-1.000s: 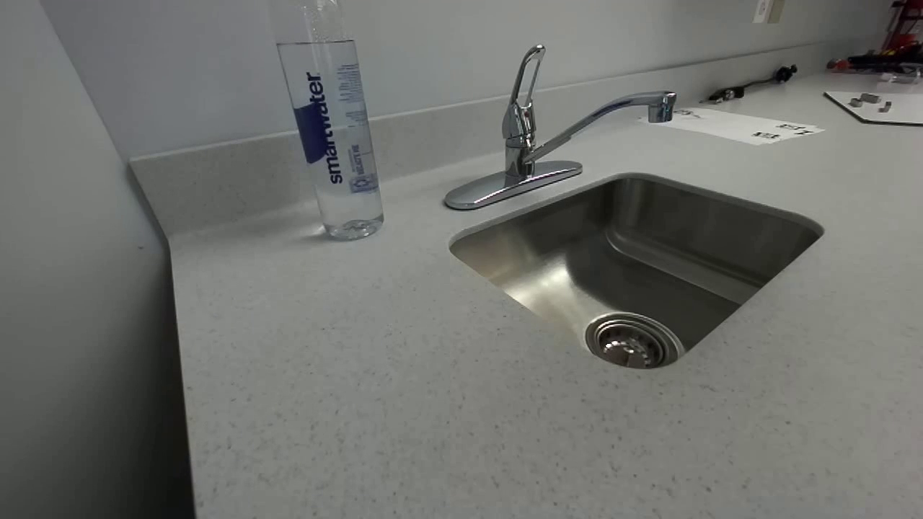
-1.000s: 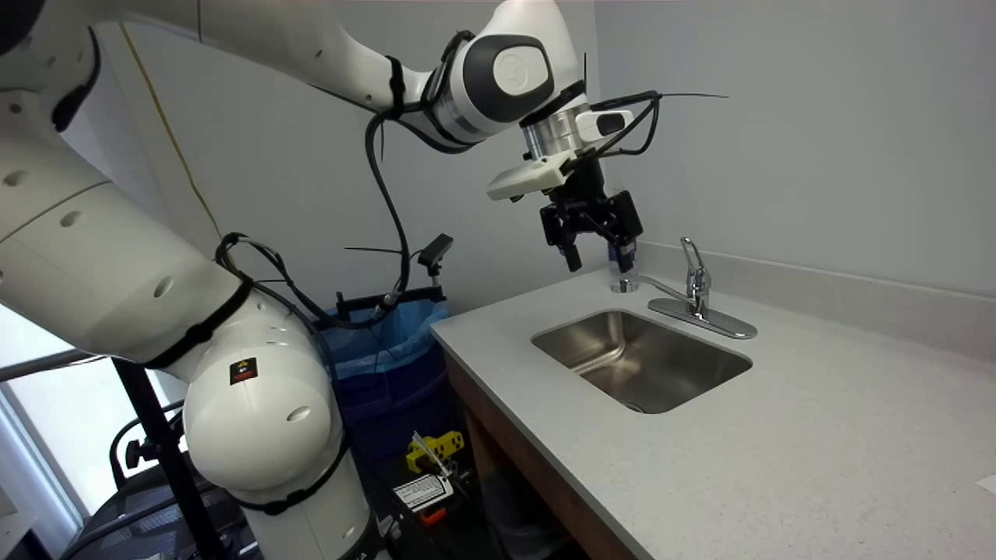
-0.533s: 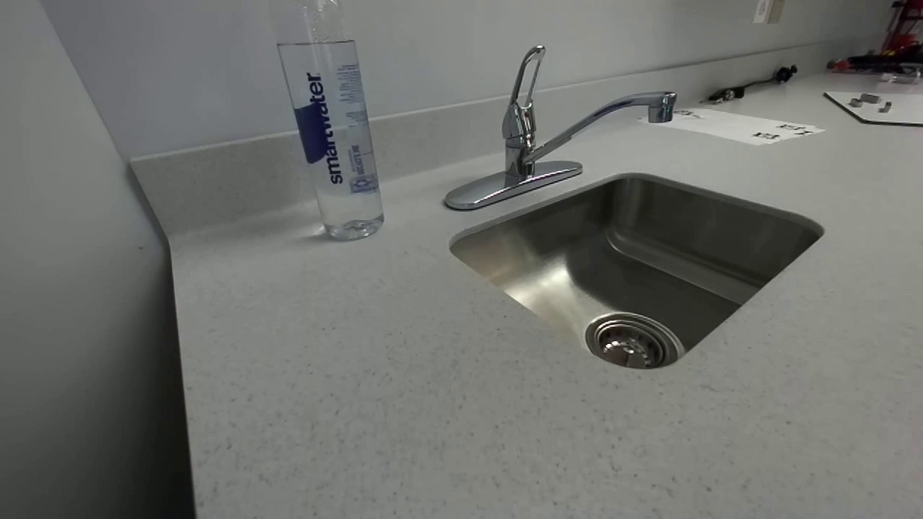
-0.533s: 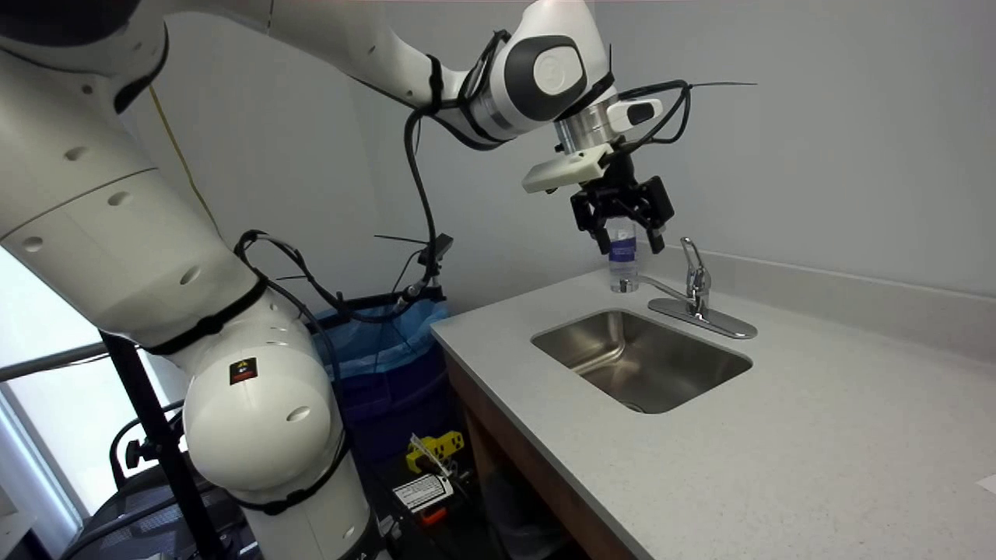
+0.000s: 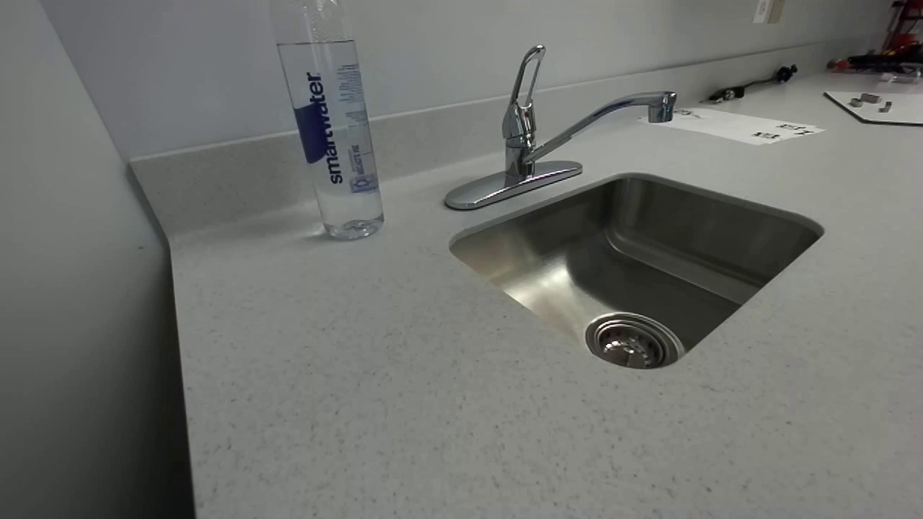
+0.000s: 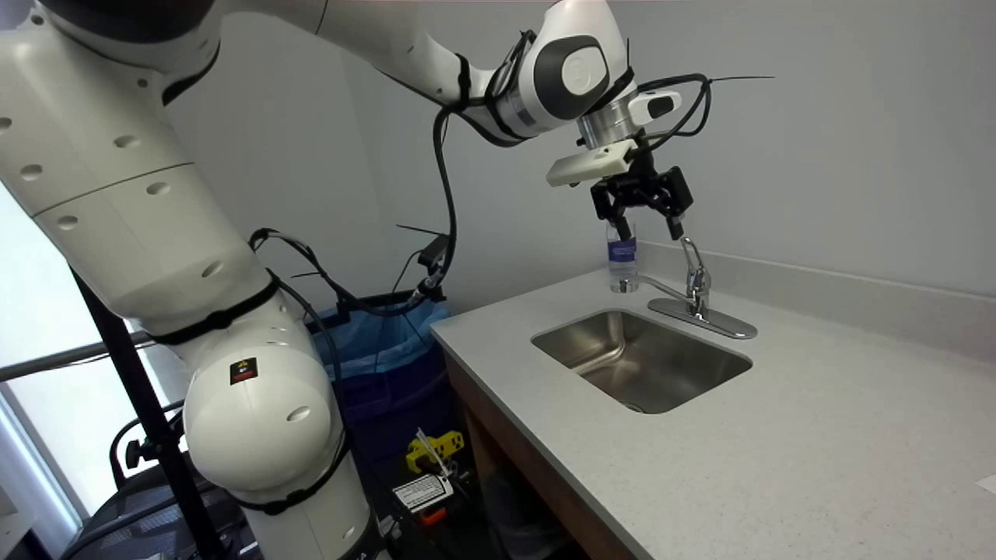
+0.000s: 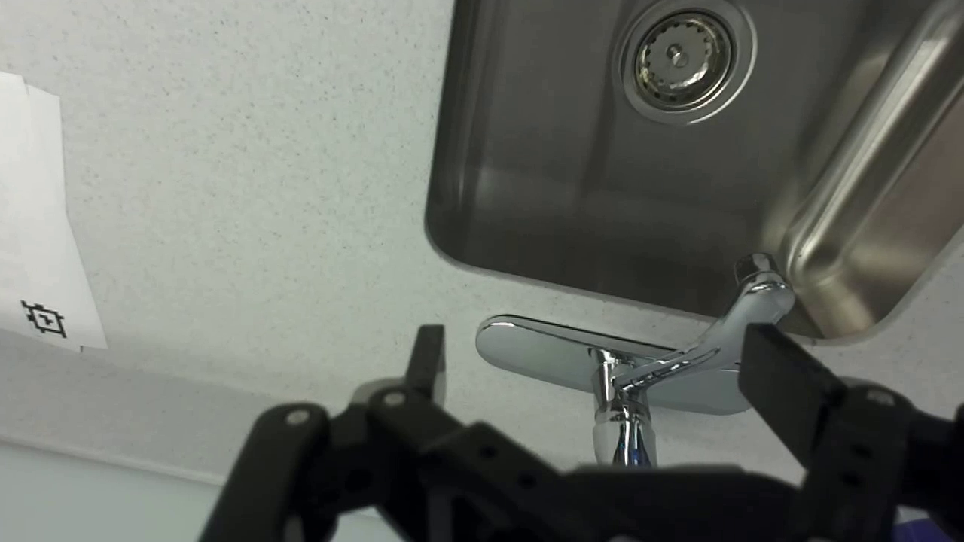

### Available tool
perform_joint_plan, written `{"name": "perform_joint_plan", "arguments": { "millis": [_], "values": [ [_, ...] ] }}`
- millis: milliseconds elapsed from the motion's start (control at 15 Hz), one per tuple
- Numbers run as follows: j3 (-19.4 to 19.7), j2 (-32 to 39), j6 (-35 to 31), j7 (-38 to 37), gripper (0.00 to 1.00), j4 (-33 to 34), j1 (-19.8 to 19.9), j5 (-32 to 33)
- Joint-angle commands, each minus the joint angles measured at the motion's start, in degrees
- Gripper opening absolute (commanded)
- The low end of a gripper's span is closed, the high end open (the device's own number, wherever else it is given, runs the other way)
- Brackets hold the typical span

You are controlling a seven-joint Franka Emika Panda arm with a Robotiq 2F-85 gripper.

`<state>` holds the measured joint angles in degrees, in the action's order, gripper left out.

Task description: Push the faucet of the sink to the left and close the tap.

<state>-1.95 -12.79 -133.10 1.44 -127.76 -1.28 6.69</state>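
The faucet's arched chrome spout rises from an oval chrome base and shows in both exterior views. In the wrist view the spout slants over a corner of the sink. The steel sink is set in the speckled countertop. The tap, a looped chrome lever, stands upright on the faucet body. My gripper is open and empty, above and beside the lever. In the wrist view the faucet lies between the fingers, below them; the lever's upper part is hidden behind the gripper.
A clear water bottle stands on the counter beside the faucet and shows behind the gripper in an exterior view. White papers and a white board lie farther along. A wall rises behind the counter.
My gripper has moved right and slightly up in an exterior view, closer to the tap, and no longer covers the bottle. The faucet, tap and bottle have not moved.
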Motion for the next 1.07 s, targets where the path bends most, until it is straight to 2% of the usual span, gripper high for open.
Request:
{"name": "perform_joint_plan", "arguments": {
  "millis": [0, 467, 1000],
  "values": [
    [0.0, 0.2, 0.1, 0.0, 1.00, 0.2, 0.0, 0.0],
    [-0.2, 1.0, -0.4, -0.2, 1.00, 0.7, -0.1, 0.3],
    [-0.9, 8.4, -1.9, -1.0, 1.00, 3.6, -0.5, -0.4]
  ]
}}
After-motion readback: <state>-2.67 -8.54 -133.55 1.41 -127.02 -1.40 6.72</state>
